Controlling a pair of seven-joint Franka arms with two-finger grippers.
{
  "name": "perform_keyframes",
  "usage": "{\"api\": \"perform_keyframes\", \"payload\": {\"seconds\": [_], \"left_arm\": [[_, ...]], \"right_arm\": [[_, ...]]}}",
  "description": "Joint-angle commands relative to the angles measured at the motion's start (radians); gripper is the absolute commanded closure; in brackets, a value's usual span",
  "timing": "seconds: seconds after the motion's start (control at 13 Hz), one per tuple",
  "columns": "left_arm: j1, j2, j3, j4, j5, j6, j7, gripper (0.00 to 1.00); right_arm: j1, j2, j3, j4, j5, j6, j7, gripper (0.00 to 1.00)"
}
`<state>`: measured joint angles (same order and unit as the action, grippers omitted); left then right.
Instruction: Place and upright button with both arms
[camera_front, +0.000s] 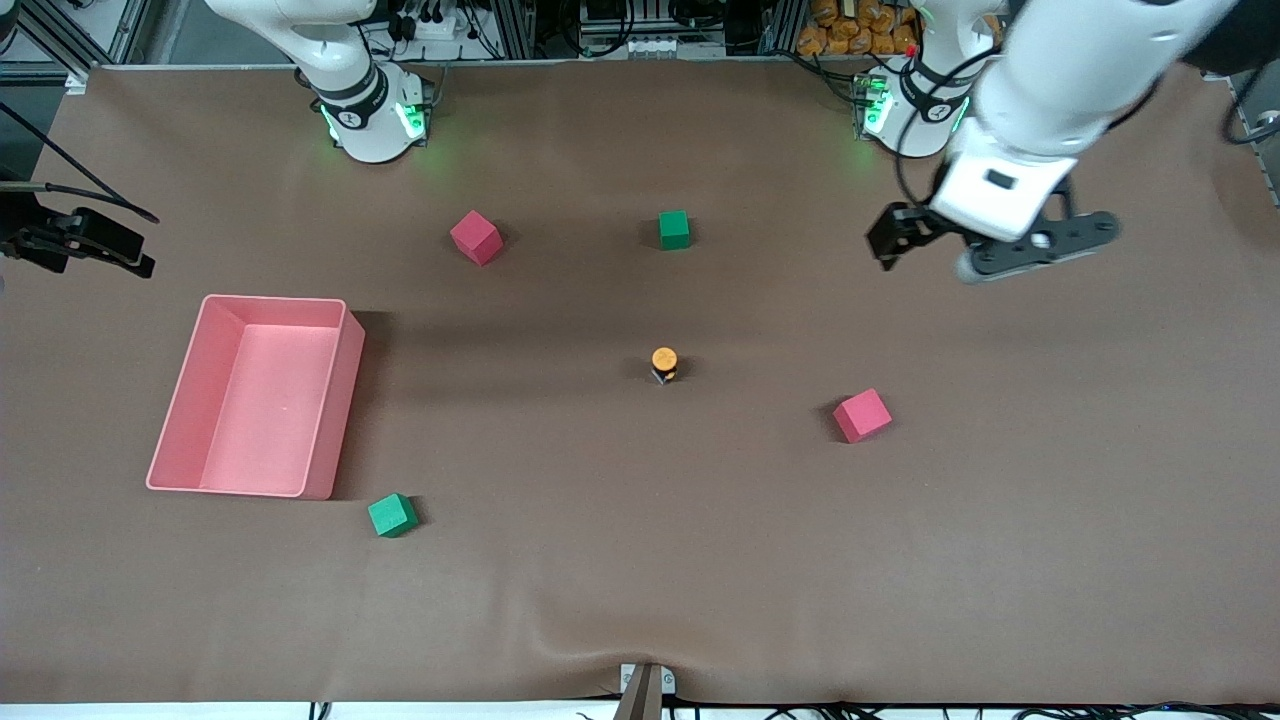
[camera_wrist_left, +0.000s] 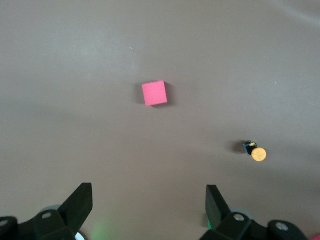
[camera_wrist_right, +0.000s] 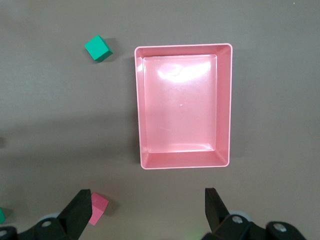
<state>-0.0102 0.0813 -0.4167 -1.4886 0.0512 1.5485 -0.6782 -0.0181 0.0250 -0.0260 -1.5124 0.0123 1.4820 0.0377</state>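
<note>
Presently the left hand (camera_front: 985, 245) hangs with fingers apart over bare table (camera_front: 1000, 560) at the left arm's end; the right hand (camera_wrist_right: 145, 210), likewise spread, is over the pink bin (camera_wrist_right: 182, 107). The button (camera_front: 665, 363) stands mid-table, orange cap up, long axis seemingly vertical, lying toward the right arm's end from the left hand. The left hand is judged the nearer.

Count: one button, two red cubes, two green cubes, one bin.
</note>
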Motion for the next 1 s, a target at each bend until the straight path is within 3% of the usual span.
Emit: {"api": "perform_keyframes", "payload": {"seconds": [0.0,0.23,0.92], "left_arm": [[-0.001,-0.018,0.079,-0.024,-0.019,0.042,0.093,0.00],[-0.010,-0.015,0.257,-0.024,-0.124,0.097,0.317,0.00],[-0.030,-0.034,0.584,-0.021,-0.157,0.114,0.799,0.00]], "right_arm": [[-0.005,-0.013,0.003,-0.009,-0.008,0.000,0.015,0.00],[-0.005,-0.014,0.003,-0.009,-0.008,0.000,0.015,0.00],[-0.005,-0.016,0.003,-0.009,-0.008,-0.003,0.014,0.00]]}}
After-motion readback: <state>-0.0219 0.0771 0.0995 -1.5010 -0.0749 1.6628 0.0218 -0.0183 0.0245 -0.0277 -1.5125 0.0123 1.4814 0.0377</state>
